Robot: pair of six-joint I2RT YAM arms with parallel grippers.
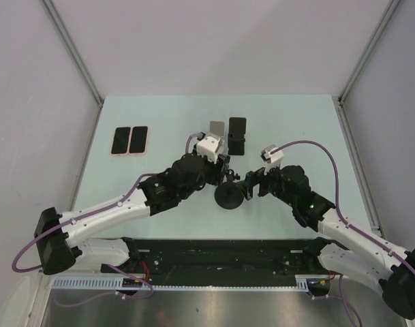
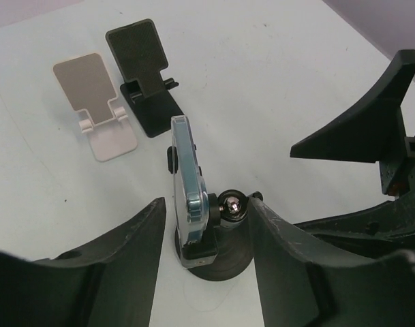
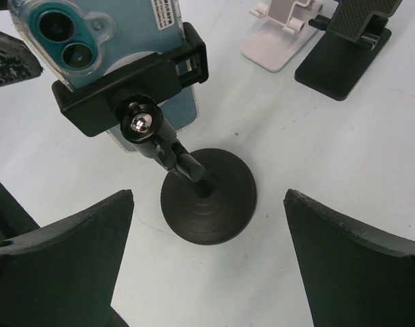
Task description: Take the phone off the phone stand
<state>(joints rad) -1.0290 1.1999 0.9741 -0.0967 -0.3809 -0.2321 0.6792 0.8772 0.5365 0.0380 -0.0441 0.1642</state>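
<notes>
A teal phone in a clear case (image 3: 91, 34) stands clamped in a black phone stand (image 3: 208, 197) with a round base and a ball joint. In the top view the stand (image 1: 229, 196) sits between both arms. In the left wrist view the phone (image 2: 185, 184) shows edge-on. My left gripper (image 2: 207, 201) is open, with one finger on each side of the phone and clamp, not touching them. My right gripper (image 3: 208, 194) is open and empty, straddling the air above the stand's base. In the top view the left gripper (image 1: 224, 170) and right gripper (image 1: 251, 187) flank the stand.
A white folding stand (image 2: 98, 102) and a black folding stand (image 2: 146, 75) stand empty behind the phone. Two more phones (image 1: 129, 140) lie flat at the table's far left. Grey walls close in the table on three sides.
</notes>
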